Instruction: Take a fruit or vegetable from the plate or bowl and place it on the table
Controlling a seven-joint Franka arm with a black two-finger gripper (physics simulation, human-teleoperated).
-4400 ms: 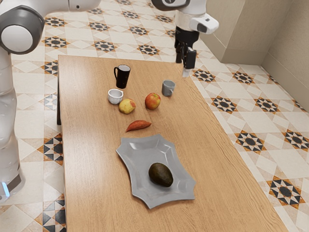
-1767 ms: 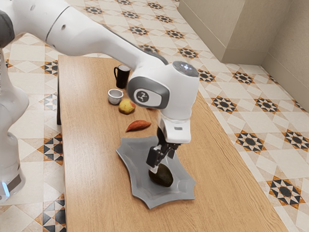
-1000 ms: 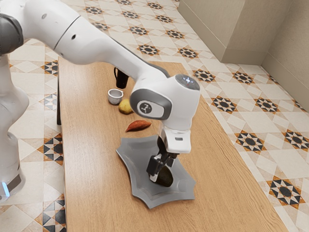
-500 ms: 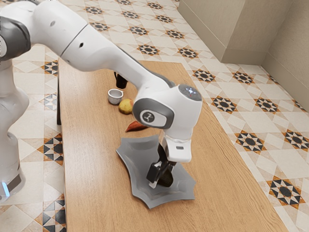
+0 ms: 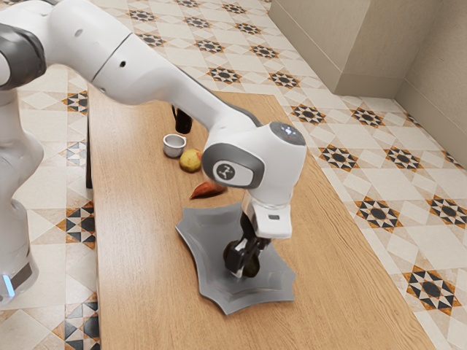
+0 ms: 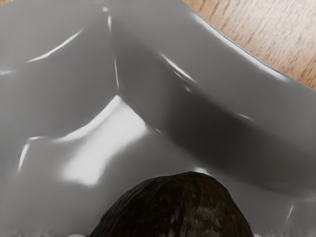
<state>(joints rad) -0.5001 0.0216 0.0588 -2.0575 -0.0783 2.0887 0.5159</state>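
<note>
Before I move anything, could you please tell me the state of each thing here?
Gripper: jaws shut on the avocado.
Avocado: gripped, whole.
Grey dish: upright, avocado inside it.
White bowl: upright, looks empty.
Black mug: upright, partly hidden.
Yellow fruit: whole, resting on the table.
Sweet potato: lying on the table, partly hidden.

We see smooth, glossy grey on the plate, like glazed ceramic or plastic, with hard white glints. The avocado has dark, faintly rough skin with a dull sheen. Under the plate, the table is grained wood with a satin finish. Our white arm looks like smooth, softly shiny plastic.
</note>
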